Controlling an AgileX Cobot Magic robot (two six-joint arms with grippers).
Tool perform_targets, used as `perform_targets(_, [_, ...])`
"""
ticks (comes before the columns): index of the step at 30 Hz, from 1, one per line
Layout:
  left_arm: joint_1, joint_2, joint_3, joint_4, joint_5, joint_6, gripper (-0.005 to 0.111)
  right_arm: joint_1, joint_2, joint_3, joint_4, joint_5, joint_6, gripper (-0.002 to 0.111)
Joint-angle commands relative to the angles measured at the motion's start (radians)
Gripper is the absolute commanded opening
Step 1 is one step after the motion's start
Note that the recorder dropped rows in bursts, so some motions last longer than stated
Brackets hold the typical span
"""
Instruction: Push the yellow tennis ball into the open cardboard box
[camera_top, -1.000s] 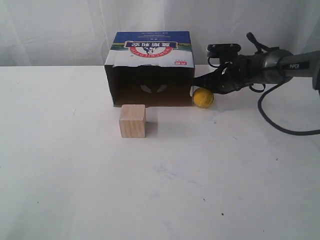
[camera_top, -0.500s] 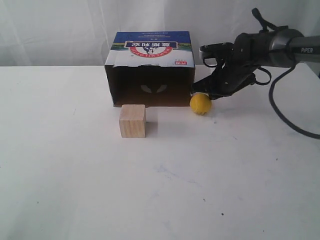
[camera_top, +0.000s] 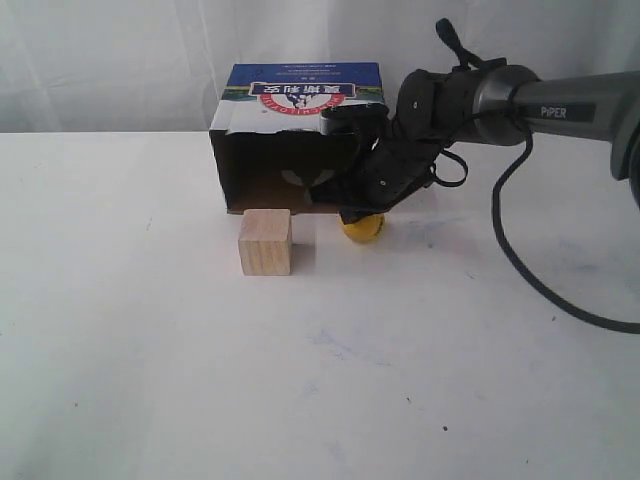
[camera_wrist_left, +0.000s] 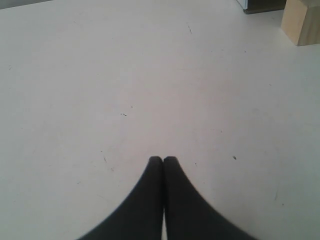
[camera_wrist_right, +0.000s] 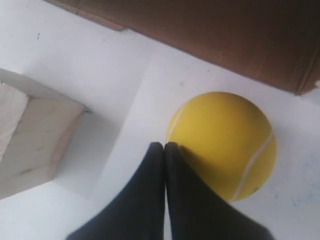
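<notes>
The yellow tennis ball (camera_top: 364, 229) lies on the white table just in front of the right part of the open cardboard box's (camera_top: 300, 105) mouth. My right gripper (camera_top: 338, 207) is shut, reaching across the box front, and covers the ball's top. In the right wrist view its closed fingertips (camera_wrist_right: 163, 146) press against the side of the tennis ball (camera_wrist_right: 227, 137), with the box's brown edge (camera_wrist_right: 225, 35) just beyond. My left gripper (camera_wrist_left: 163, 159) is shut over bare table, far from the ball, and does not show in the exterior view.
A pale wooden cube (camera_top: 266, 241) stands in front of the box's left half, a short gap left of the ball; it also shows as the cube (camera_wrist_right: 30, 140) and the cube (camera_wrist_left: 301, 20). A black cable (camera_top: 520, 270) trails across the table at right.
My right gripper swept leftward from beside the box's right wall to in front of its mouth. The ball rolled left and slightly forward with it.
</notes>
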Motion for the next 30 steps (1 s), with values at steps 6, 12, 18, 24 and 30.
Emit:
perform_targets(6, [-0.004, -0.005, 0.003, -0.003, -0.002, 0.000, 0.000, -0.013, 0.028, 0.017, -0.056, -0.032, -0.009, 0.000])
perform_targets(12, [-0.004, -0.005, 0.003, -0.003, -0.002, 0.000, 0.000, -0.013, -0.004, 0.017, -0.056, -0.014, -0.012, 0.000])
perform_targets(18, [-0.004, -0.005, 0.003, -0.003, -0.002, 0.000, 0.000, -0.013, -0.053, 0.017, -0.056, 0.086, -0.039, 0.000])
perform_targets(24, [-0.004, -0.005, 0.003, -0.003, -0.002, 0.000, 0.000, -0.013, -0.045, 0.021, -0.082, 0.128, -0.050, 0.000])
perform_targets(30, [-0.004, -0.005, 0.003, -0.003, -0.002, 0.000, 0.000, -0.015, -0.005, 0.021, -0.110, 0.050, -0.043, 0.000])
